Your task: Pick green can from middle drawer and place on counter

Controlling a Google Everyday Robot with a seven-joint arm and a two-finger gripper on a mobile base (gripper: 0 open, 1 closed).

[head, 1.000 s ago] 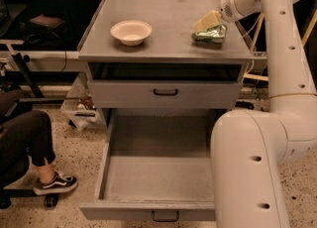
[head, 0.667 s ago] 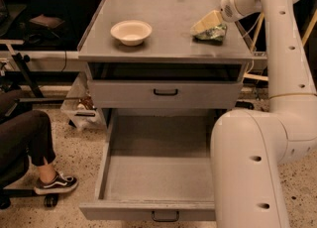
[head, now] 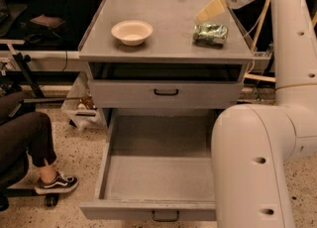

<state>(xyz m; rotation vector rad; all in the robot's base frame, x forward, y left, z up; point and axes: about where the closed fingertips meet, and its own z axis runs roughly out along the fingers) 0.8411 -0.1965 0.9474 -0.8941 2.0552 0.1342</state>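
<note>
Status: the small dented green can, shiny with silvery patches, lies on its side on the flat grey metal counter. It's on the far side from the cream round bowl, towards the camera's right, well apart from it and at about the same depth.

The cream-coloured hand hangs just above and behind the can, also right of the bowl. It looks clear of the can, though from this angle I can't rule out contact. I also can't tell whether it's open or closed.

The deep grey middle drawer, below the bowl and pulled out, shows bare floor. You can read the place step as done bar retracting.

Orientation: the can's long axis runs roughly along the counter's front edge. One end points at the bowl, the other away. I can't make out which end is the top.

Handling, if you need to regrasp:
- It's light, probably empty. The thin wall is already dented, so it'll crush under a hard squeeze.
- The skin is glossy, so expect slip.
- Lying down, it can roll towards the front or back edge. The dents likely damp that.
- Take it mid-body from above, closing across the short axis, with low force.
- Lift straight up when you retract, so you don't nudge it into a roll.
</note>
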